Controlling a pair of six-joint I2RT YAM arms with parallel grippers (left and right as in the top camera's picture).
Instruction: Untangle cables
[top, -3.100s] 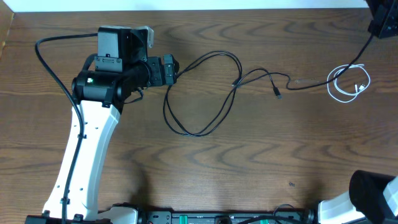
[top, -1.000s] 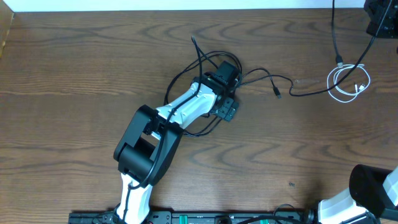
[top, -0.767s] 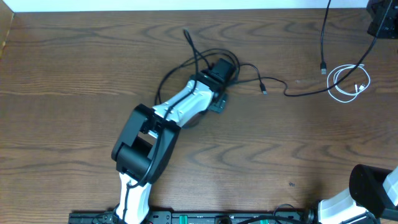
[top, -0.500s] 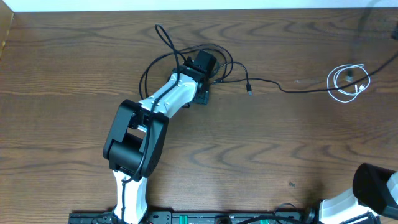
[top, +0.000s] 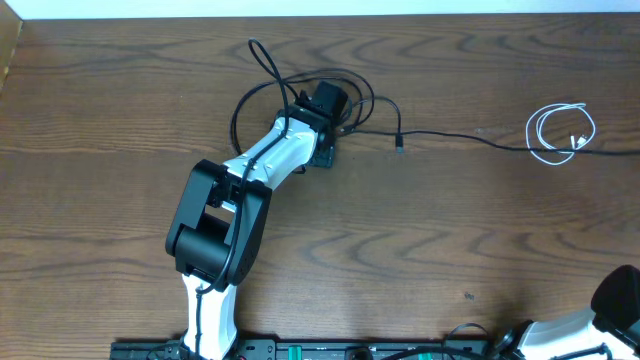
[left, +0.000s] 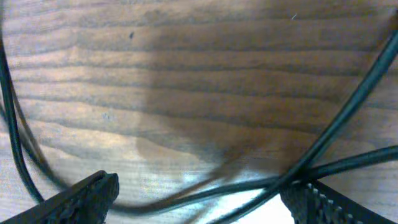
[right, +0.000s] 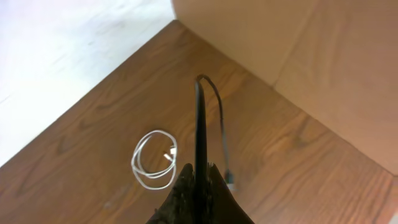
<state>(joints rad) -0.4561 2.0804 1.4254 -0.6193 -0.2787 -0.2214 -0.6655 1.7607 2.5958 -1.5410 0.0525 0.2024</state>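
Wood table (top: 480, 250). Left arm (top: 215, 225) reaches to centre-back. Black cable (top: 460, 137) loops there, then runs right. White cable (top: 560, 133) lies coiled far right, beside the black strand. Left gripper (left: 205, 196): fingers spread wide over crossed black strands. Right gripper (right: 199, 180): pressed together, pinching black cable.

The left hand (top: 322, 130) swung over the black cable (top: 450, 135), its run to the right now pulled fairly straight.
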